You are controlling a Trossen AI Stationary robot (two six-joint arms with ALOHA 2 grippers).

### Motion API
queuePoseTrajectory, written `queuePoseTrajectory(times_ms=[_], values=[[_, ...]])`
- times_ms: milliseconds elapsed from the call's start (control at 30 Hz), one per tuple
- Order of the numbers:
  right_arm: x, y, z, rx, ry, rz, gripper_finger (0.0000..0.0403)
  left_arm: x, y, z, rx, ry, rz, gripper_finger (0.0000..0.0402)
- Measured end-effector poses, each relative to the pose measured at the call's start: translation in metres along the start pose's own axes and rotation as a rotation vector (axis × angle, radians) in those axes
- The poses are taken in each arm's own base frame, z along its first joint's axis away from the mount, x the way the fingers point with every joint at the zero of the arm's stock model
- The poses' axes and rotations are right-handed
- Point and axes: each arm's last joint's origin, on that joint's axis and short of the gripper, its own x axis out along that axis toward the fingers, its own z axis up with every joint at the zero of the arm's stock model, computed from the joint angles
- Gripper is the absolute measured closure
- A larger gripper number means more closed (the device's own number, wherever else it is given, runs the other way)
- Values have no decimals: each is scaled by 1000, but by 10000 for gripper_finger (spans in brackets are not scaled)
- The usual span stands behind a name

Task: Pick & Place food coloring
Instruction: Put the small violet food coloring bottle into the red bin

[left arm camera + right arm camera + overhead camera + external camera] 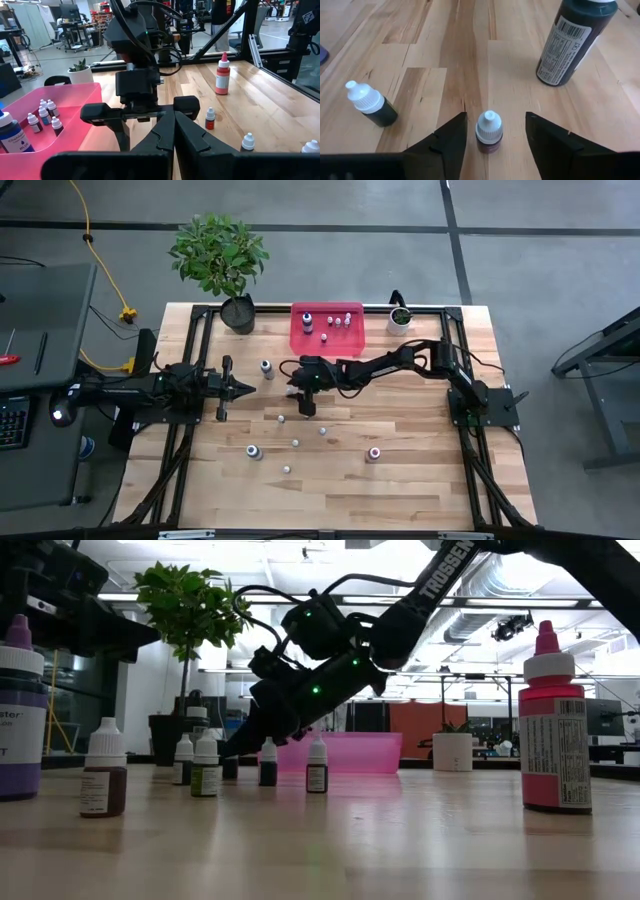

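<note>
A: From above, the right pincer (307, 406) is stretched out to the middle of the tabletop (420, 480), low over a small bottle that the arm hides here. The pink bin (326, 340) sits against the far edge and already holds a few food coloring bottles (336, 320); others are scattered toward the near edge, among them a purple-capped one (253, 451) and a red one (374, 453). The left pincer (240, 388) waits near the left side, pressed together.

B: And at tabletop height?

A: It shows how crowded the row is: several small bottles (206, 766) stand close beside the descending right pincer (232, 748). The overhead view flattens that. I'd judge a finger could clip a neighbour and tip it.

B: The left wrist camera?

A: Its own fingers (165, 131) meet at the tips. It looks across at the right arm and into the bin (50, 97), where a larger blue bottle (12, 135) and small ones stand upright, detail no other view gives.

B: The right wrist?

A: The clearest one. The right pincer (496, 134) is spread, with a white-capped dark-red bottle (488, 132) standing between the fingers, untouched. A dark-green little bottle (371, 104) stands just beside, a large dark bottle (573, 40) farther off. The target looks slightly nearer one finger, so closing may shove or topple it before the other finger arrives; such a light, narrow bottle would likely roll.
</note>
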Motion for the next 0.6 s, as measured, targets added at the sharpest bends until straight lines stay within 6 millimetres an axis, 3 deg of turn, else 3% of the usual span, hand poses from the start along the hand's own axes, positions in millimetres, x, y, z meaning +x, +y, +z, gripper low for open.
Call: queuePoseTrajectory(times_ms=[600], values=[[0,-1,0,0,0,-17,342,0,0,0,0,0,0,401]])
